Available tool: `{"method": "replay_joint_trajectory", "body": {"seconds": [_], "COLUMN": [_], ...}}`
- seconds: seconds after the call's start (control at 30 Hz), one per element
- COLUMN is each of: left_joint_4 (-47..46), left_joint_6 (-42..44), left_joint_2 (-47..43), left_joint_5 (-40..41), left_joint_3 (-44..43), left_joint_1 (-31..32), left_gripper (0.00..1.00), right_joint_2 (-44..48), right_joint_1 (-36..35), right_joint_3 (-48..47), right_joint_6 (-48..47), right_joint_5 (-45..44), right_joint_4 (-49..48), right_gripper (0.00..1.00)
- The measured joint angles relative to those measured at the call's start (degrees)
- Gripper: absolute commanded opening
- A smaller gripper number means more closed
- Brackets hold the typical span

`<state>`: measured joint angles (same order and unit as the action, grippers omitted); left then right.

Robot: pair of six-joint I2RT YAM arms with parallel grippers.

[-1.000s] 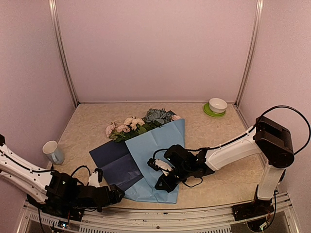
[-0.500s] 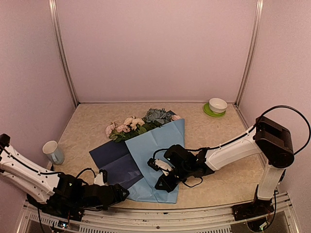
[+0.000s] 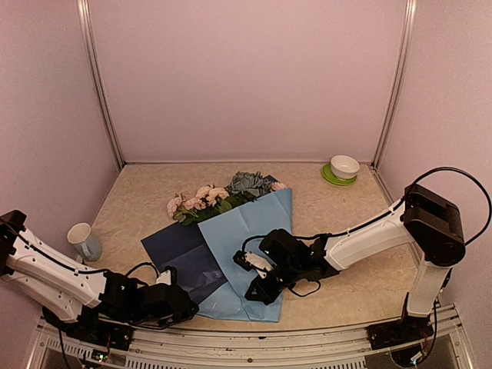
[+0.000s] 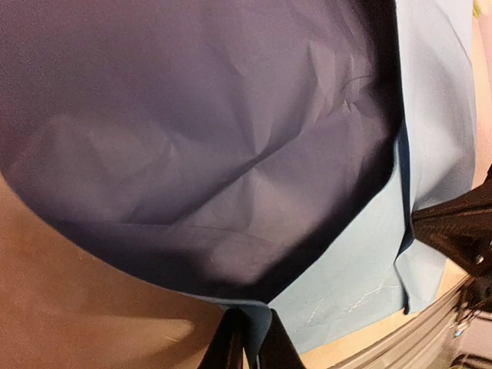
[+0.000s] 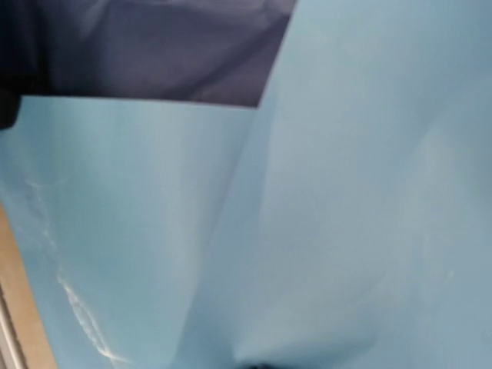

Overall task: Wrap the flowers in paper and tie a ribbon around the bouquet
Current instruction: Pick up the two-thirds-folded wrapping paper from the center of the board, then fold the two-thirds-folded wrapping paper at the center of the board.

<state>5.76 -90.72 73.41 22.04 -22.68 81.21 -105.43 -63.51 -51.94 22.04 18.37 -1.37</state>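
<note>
The paper (image 3: 254, 246) lies mid-table, a light blue flap folded over its dark blue side (image 3: 184, 257). At its far end lie the flowers (image 3: 219, 194), pink and blue-grey heads sticking out past the edge. My left gripper (image 3: 188, 307) sits low at the paper's near corner, shut on that corner; in the left wrist view the sheet's tip (image 4: 257, 319) is pinched between the dark fingers (image 4: 229, 347). My right gripper (image 3: 257, 288) rests on the light blue flap (image 5: 323, 192), shut, with creases running into its tips. The ribbon is out of view.
A pale cup (image 3: 83, 240) stands near the left wall. A white bowl on a green saucer (image 3: 344, 167) sits at the back right. The metal rail (image 3: 254, 338) of the table's near edge runs just on the near side of both grippers.
My left gripper slid right to the paper's near corner and closed on it. The right arm, the paper's flap and the flowers have not moved.
</note>
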Motion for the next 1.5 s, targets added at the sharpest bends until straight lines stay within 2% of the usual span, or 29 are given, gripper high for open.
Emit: {"method": "replay_joint_trajectory", "body": {"seconds": [0.17,0.33,0.67,0.8,0.97,1.17,1.5], "left_joint_4": [1.51,7.48,27.04,29.77,27.67,18.16,10.08], "left_joint_6": [1.20,2.36,8.68,13.60,23.06,34.77,42.80], "left_joint_2": [1.27,3.58,17.00,19.56,20.35,21.73,24.11], "left_joint_5": [0.31,4.24,14.49,17.79,19.43,17.68,9.99], "left_joint_3": [-1.38,-7.50,-33.03,-38.21,-39.65,-39.58,-37.35], "left_joint_1": [0.02,1.77,6.73,7.65,7.82,6.88,2.95], "left_gripper": [0.00,0.00,0.00,0.00,0.00,0.00,0.00], "right_joint_2": [0.00,-0.11,-0.70,-1.01,-1.27,-1.73,1.29], "right_joint_1": [0.00,0.33,2.05,2.64,3.61,4.46,6.45], "right_joint_3": [-0.02,-0.15,0.37,1.01,2.32,2.73,5.68], "right_joint_6": [0.13,0.79,4.35,5.73,7.50,9.49,13.94], "right_joint_5": [0.02,0.11,4.07,5.73,7.96,10.08,9.01], "right_joint_4": [-0.02,0.15,-1.55,-3.28,-6.16,-7.89,-11.02], "right_gripper": [0.03,0.01,0.01,0.01,0.01,0.01,0.03]}}
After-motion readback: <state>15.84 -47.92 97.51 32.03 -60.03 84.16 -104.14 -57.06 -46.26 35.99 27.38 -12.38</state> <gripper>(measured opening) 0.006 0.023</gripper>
